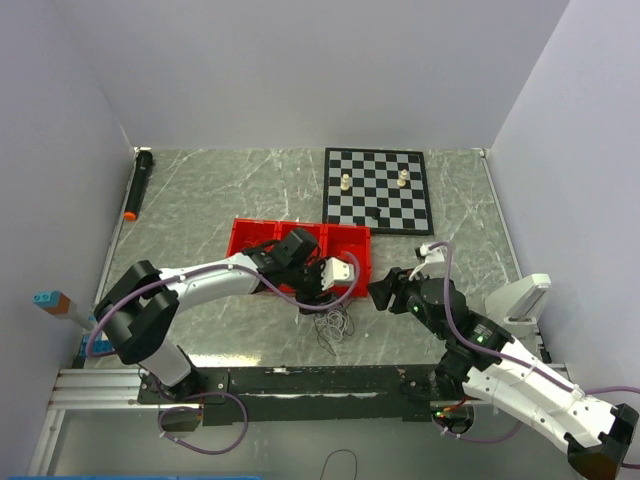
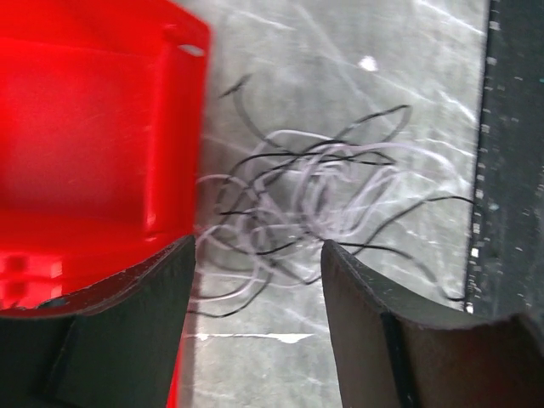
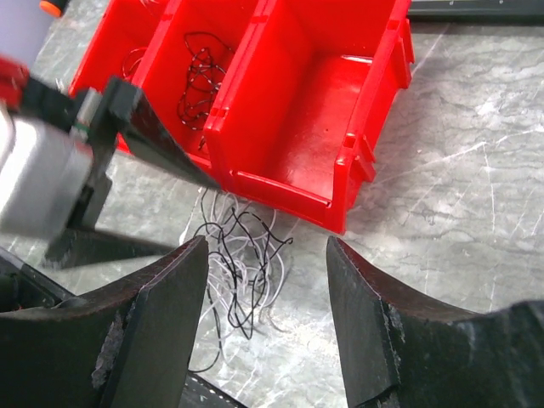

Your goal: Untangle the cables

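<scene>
A tangle of thin white and black cables (image 1: 336,325) lies on the table just in front of the red bin row (image 1: 250,232). It shows in the left wrist view (image 2: 306,204) and the right wrist view (image 3: 240,263). A separate bunch of black cable (image 3: 200,81) lies in the middle bin compartment. My left gripper (image 1: 322,288) is open and empty, hovering over the tangle's bin side (image 2: 259,246). My right gripper (image 1: 380,291) is open and empty, to the right of the tangle (image 3: 268,246). The red bin's right compartment (image 3: 323,102) holds nothing.
A chessboard (image 1: 378,205) with two pale pieces (image 1: 345,182) lies behind the bins. A black cylinder with an orange tip (image 1: 138,185) lies at the far left. A white block (image 1: 520,298) sits at the right. A black rail (image 1: 300,380) runs along the near edge.
</scene>
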